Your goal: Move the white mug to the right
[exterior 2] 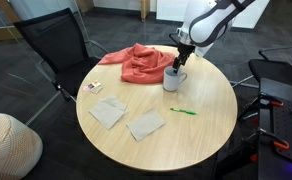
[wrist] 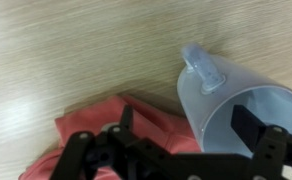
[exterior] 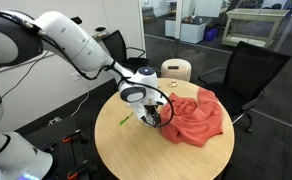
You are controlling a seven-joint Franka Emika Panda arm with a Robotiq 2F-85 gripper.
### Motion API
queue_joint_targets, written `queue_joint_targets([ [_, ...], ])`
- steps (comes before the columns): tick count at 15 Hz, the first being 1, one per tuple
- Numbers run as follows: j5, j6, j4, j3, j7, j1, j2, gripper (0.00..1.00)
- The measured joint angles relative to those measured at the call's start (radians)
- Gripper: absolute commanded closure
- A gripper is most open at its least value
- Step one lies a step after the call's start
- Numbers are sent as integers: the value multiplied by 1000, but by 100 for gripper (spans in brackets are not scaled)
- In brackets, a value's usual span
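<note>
The white mug [exterior 2: 173,80] stands upright on the round wooden table [exterior 2: 191,140], right beside the red cloth [exterior 2: 136,62]. It also shows in an exterior view [exterior: 146,118], mostly hidden by the gripper. My gripper [exterior 2: 178,62] is directly above it, pointing down. In the wrist view the mug [wrist: 221,85] shows its handle toward the top. My gripper [wrist: 189,125] is open and straddles the mug's wall: one finger is inside the mug, the other is outside over the red cloth [wrist: 91,135].
A green pen [exterior 2: 183,111] lies on the table near the mug. Two flat paper pieces [exterior 2: 108,113] [exterior 2: 146,124] and a small card [exterior 2: 92,88] lie farther off. Black chairs [exterior: 251,65] [exterior 2: 56,45] and a cream-white pouf [exterior: 176,70] stand around the table.
</note>
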Motion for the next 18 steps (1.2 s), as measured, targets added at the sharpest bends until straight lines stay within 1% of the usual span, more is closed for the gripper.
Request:
queue_joint_targets([
  [1,-6,0,7,0,10,0,7,26],
  [2,-10,0,13,0,14,1,15,32],
  [3,-11,0,20,0,14,2,22,42],
  [5,-12,0,31,0,15,3,33,57],
  [7,-13,0,40,0,15,4,42,71],
  [10,-14,0,50,1,15,5,51,95],
  [11,-14,0,51,1,15,6,52,99],
  [12,-14,0,52,3,15,7,53,100],
  [13,-14,0,52,4,15,8,53,100],
  [14,-15,0,52,6,15,9,53,97],
  [18,-16,-3,53,6,19,17,53,97],
])
